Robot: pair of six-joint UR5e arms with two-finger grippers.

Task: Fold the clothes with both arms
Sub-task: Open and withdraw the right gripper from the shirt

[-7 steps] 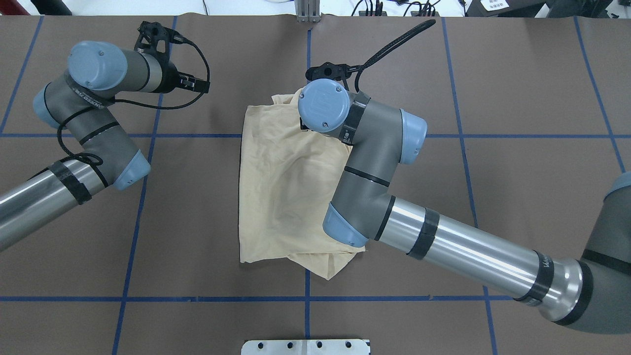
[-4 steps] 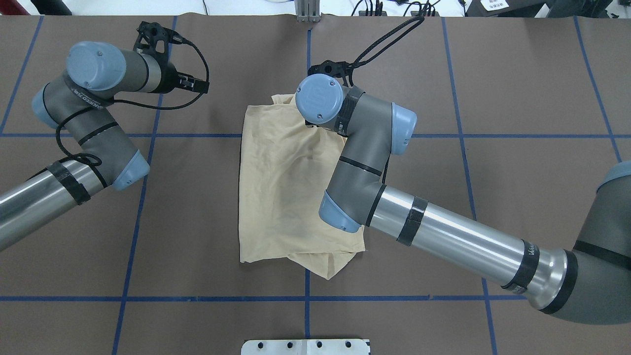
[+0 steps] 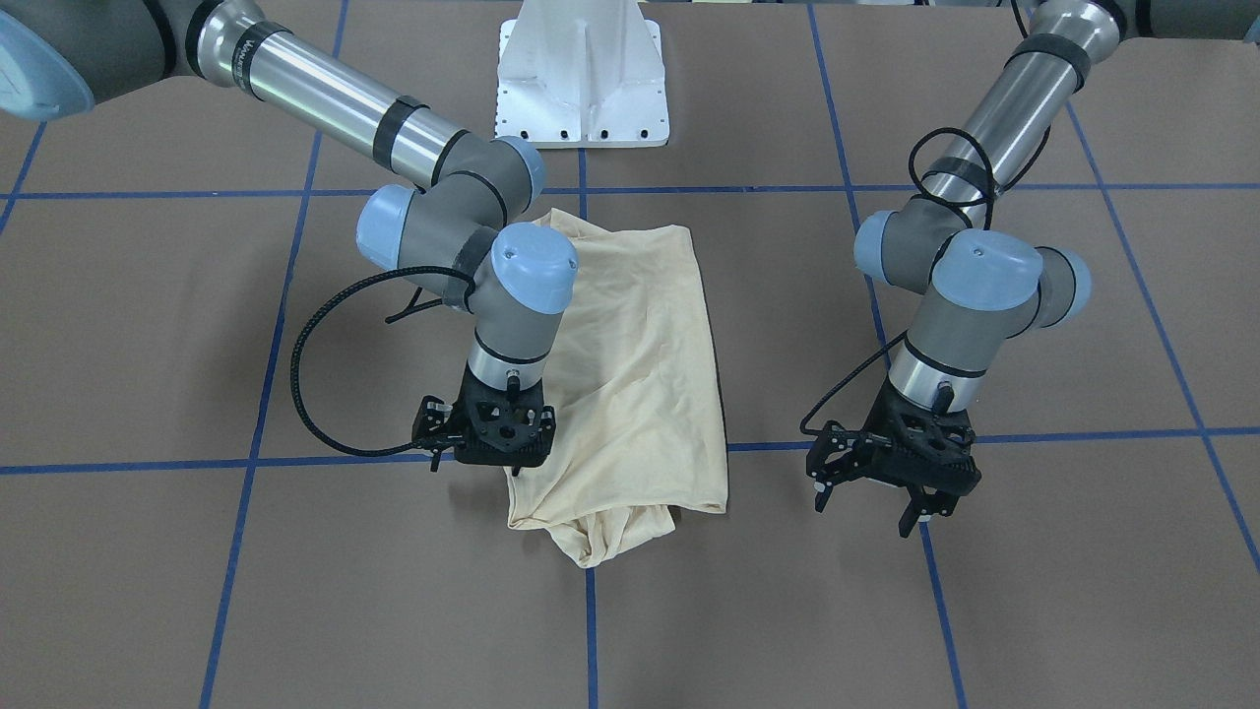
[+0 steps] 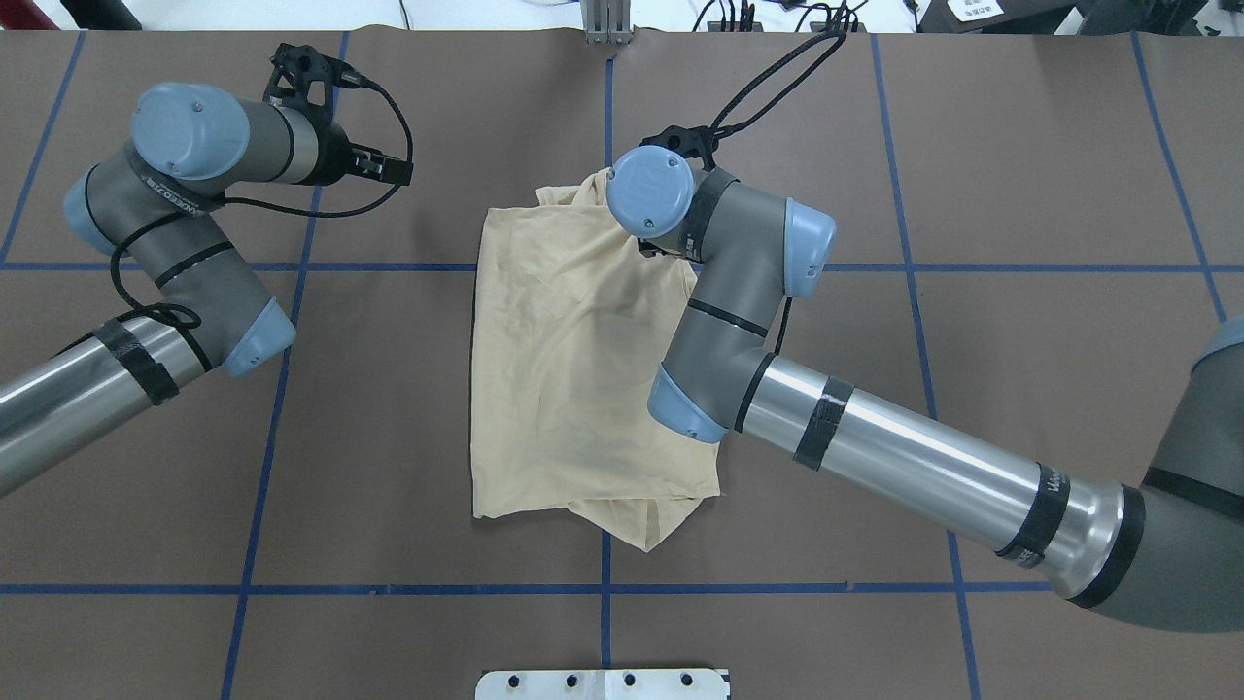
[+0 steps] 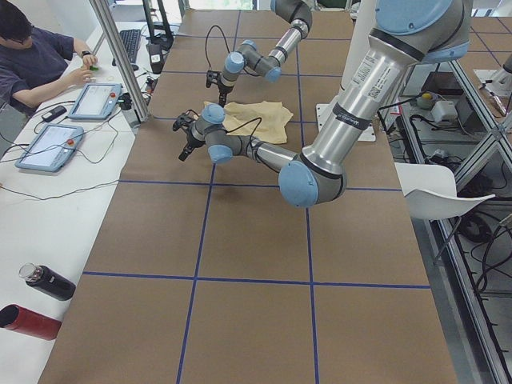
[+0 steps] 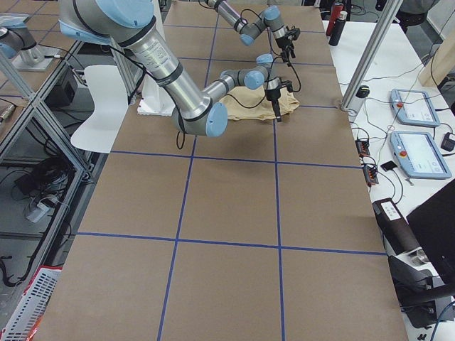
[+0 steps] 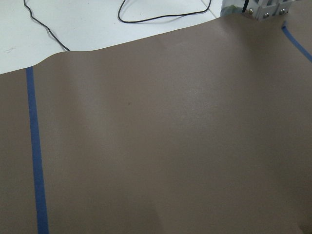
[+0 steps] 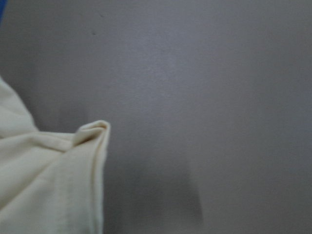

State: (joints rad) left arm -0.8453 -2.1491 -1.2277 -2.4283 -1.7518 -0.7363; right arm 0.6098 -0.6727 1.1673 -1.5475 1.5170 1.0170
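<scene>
Item: one pale cream-yellow long-sleeved T-shirt (image 3: 640,374), thin fabric. It lies at the middle of the table (image 3: 1034,611), folded lengthwise into a long panel that runs from the robot's side to the operators' side, straddling the central blue tape line (image 3: 591,630). No print shows on its upper face. A loose flap (image 4: 641,525) spills from its robot-side end, and a small bunch of cloth (image 3: 591,542) hangs out at the operators' end. Right arm (image 4: 875,457): reaches across over the shirt, wrist pointing down. Right gripper (image 3: 492,455): at the shirt's operators'-side corner on the robot's right. Its open fingertips show below the black camera mount. The fabric lies on the table and shows as a loose fold in the right wrist view; the gripper holds nothing. Left arm (image 4: 185,262): bent at the elbow, well apart from the shirt. Left gripper (image 3: 864,497): fingers spread, grasping nothing, above bare table beside a blue line. The left wrist view shows only brown cover, tape, and a white surface with a black cable beyond the edge. Table cover: brown, gridded in blue tape. Other: white pedestal base (image 3: 583,79) at the robot's edge. A seated person (image 5: 36,56) is at a side bench with two tablets (image 5: 96,100). A black bottle (image 5: 48,282) and a red bottle (image 5: 28,322) lie there too.
</scene>
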